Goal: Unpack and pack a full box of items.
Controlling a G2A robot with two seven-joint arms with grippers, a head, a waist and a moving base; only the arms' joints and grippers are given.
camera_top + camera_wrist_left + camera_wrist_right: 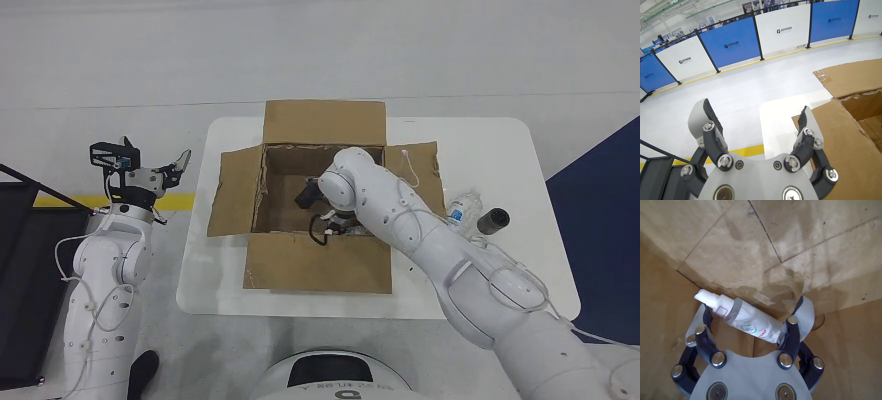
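Cardboard box [315, 262], right gripper [753, 304] splayed around spray bottle [745, 318] inside, left gripper [755, 105] splayed

The cardboard box [318, 262] stands open on the white table [215, 270], with all four flaps folded out flat. Its inside is plain brown, with creases and some dark marks. A white spray bottle [745, 321] lies on its side deep inside, along the line where two inner faces of the box meet. It has a white nozzle and a clear collar. On the table beside the box lie a clear plastic bottle [462, 208] and, just beside it, a dark cylinder [493, 220].
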